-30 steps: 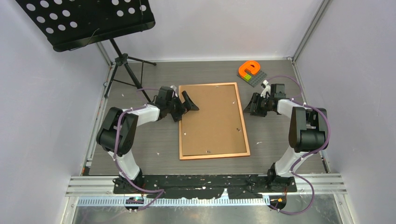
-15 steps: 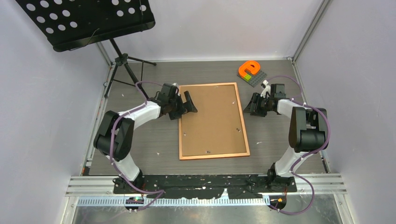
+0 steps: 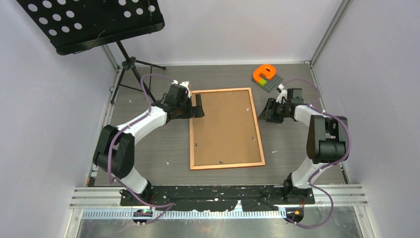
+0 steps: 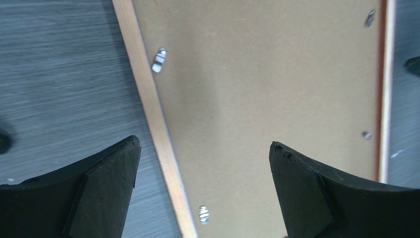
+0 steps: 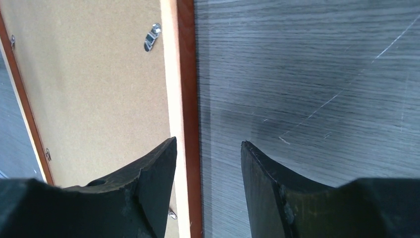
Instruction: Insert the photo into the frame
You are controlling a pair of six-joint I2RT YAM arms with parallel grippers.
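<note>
The frame (image 3: 228, 165) lies face down mid-table, its thin orange-brown border around a plain brown backing board (image 3: 225, 126). The photo is out of view. My left gripper (image 3: 197, 106) hovers open over the frame's upper left side. In the left wrist view its wide-spread jaws (image 4: 204, 144) straddle the pale border strip (image 4: 148, 94), one finger above the table, the other above the board. My right gripper (image 3: 266, 111) sits at the frame's right edge. Its jaws (image 5: 208, 143) stand apart astride the red-brown border (image 5: 185, 59), not pinching it.
Small metal tabs (image 4: 159, 60) line the board's edges. An orange block on a grey baseplate (image 3: 264, 73) sits at the back right. A black music stand (image 3: 94, 22) on a tripod (image 3: 131, 64) occupies the back left. Walls enclose the grey wood-grain table (image 3: 297, 148).
My left gripper has swung away from me along the frame's left side and turned square to the border. The right arm and the frame have not moved.
</note>
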